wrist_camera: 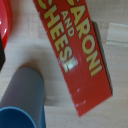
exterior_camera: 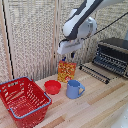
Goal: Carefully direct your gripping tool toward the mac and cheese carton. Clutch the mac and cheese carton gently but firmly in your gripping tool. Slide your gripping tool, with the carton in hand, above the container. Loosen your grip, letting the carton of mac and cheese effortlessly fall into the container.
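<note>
The mac and cheese carton (exterior_camera: 66, 71) stands upright on the wooden table (exterior_camera: 95, 107), its long axis vertical, just behind the small red bowl (exterior_camera: 52, 87) and the blue mug (exterior_camera: 74, 89). The gripping tool (exterior_camera: 65, 56) hangs directly above it, close to or touching its top edge, so the coming move looks like a short straight drop. The fingers are apart; the red basket (exterior_camera: 15, 91) waits toward the exterior view's left.

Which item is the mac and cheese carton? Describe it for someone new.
On the wooden table, look behind the small red bowl and blue mug, directly under the white arm's claw. The mac and cheese carton stands upright there: a yellow-orange pasta-printed box, the only cardboard item, taller than the mug.
</note>
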